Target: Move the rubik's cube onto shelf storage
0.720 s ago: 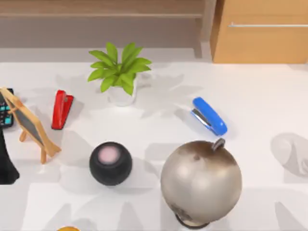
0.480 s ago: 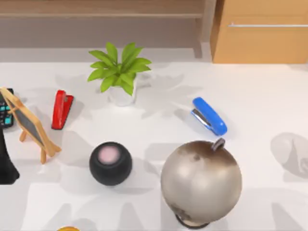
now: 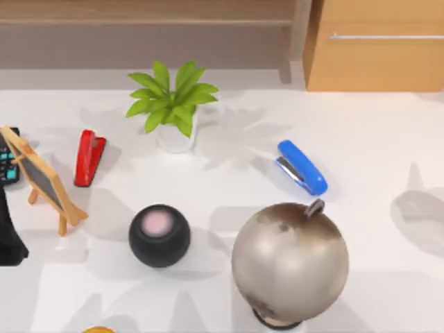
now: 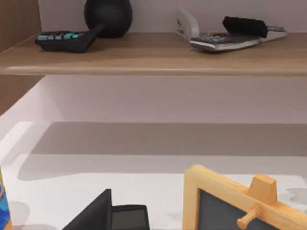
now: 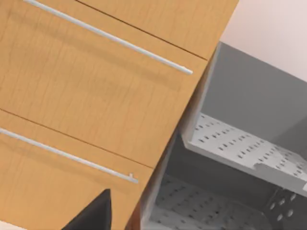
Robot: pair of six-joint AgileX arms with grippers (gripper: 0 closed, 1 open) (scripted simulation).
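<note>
The rubik's cube is out of view. The shelf storage [image 3: 146, 22] runs along the back of the table, a long light-wood board with a grey-brown panel behind it. The left wrist view faces this shelf board [image 4: 153, 60], which carries a black calculator [image 4: 64, 40], a black round object [image 4: 108, 17] and a grey-and-black device with a keypad. My left arm [image 3: 8, 239] stands at the table's left edge, and a dark part of my left gripper [image 4: 98, 214] shows low in its wrist view. A dark part of my right gripper [image 5: 91, 214] shows before the drawer cabinet.
On the table stand a potted plant [image 3: 173, 104], red stapler [image 3: 89, 157], blue stapler [image 3: 302, 167], black speaker ball [image 3: 159, 234], large globe [image 3: 290, 262] and small wooden chalkboard [image 3: 43, 179]. The drawer cabinet [image 3: 378, 48] sits back right. A grey perforated rack [image 5: 240, 143] is beside it.
The shadow on the table's right side has changed shape and shifted. The objects on the table and my left arm have not moved.
</note>
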